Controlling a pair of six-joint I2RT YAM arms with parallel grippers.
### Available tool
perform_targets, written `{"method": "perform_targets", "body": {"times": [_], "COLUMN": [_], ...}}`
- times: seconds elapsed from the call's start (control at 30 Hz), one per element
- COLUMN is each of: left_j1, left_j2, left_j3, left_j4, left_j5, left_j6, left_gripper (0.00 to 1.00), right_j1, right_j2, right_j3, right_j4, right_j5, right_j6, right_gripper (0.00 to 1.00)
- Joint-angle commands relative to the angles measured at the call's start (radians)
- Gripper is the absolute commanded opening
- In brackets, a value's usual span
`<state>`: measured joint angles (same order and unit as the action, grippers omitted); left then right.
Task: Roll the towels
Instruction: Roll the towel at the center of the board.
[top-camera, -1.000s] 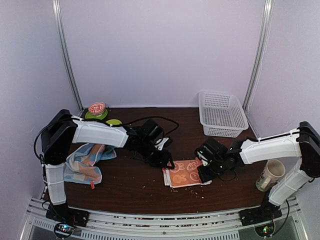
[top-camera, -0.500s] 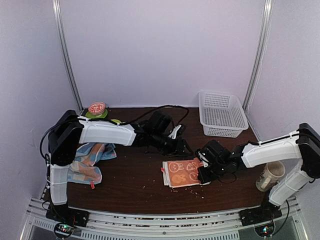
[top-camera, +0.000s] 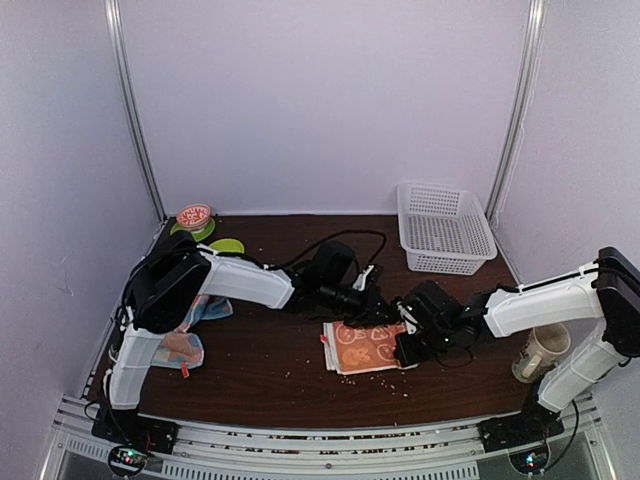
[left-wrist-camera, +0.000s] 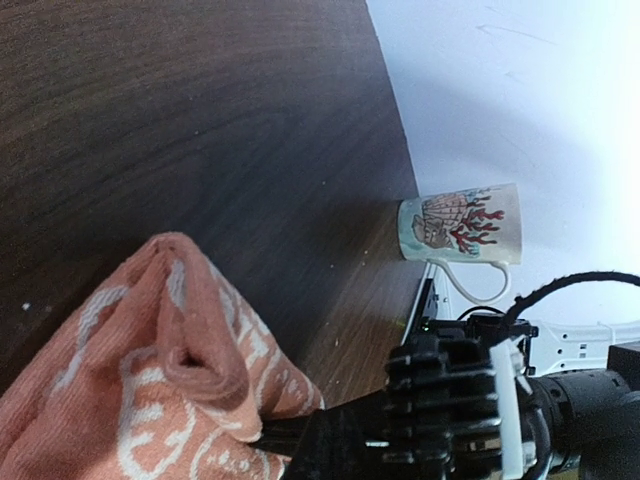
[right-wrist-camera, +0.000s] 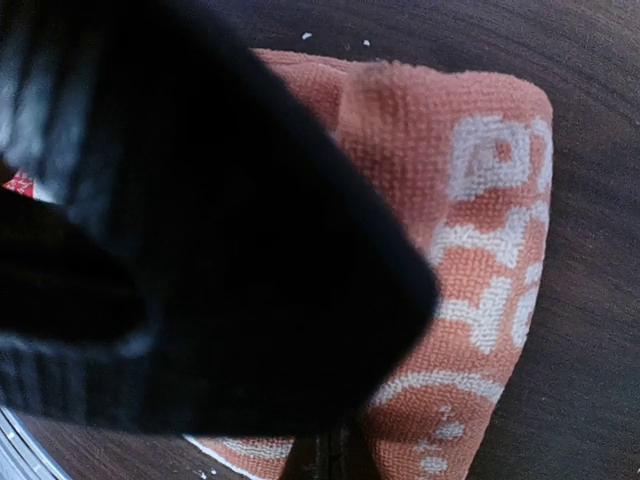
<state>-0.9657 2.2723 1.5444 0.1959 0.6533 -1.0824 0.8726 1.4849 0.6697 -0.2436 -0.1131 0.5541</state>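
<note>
The orange towel (top-camera: 362, 346) lies folded mid-table (top-camera: 270, 375), just below centre frame. The left tool (top-camera: 380, 313) is closed at its upper right corner and the right tool (top-camera: 406, 347) closed against its right edge. I can't tell if either really has cloth. The corner puckers, so a thin pinch could slip. Tools this close might knock together or drag the towel flat instead of rolling it. The blue towel (top-camera: 190, 340) sits crumpled at left.
</note>
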Motion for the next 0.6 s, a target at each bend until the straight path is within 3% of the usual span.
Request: {"method": "perform_targets", "body": {"times": [0.0, 0.43, 0.57], "left_j1": [-0.001, 0.001, 0.006], "left_j2": [0.038, 0.12, 0.14], "left_j3": [0.051, 0.095, 0.102], "left_j4": [0.121, 0.016, -0.016], "left_j5": [0.04, 0.02, 0.003], "left_j6": [-0.055, -0.093, -0.091], "left_gripper": [0.0, 0.0, 0.0], "right_j1": [-0.006, -0.005, -0.005], "right_j2": [0.021, 0.008, -0.031], "right_j3": [-0.03, -0.024, -0.014], "right_j4": [-0.013, -0.023, -0.051], "right_j5": [-0.008, -0.028, -0.039], "right_j6": [0.003, -0.01, -0.016], "right_gripper": [0.0, 0.0, 0.15]}}
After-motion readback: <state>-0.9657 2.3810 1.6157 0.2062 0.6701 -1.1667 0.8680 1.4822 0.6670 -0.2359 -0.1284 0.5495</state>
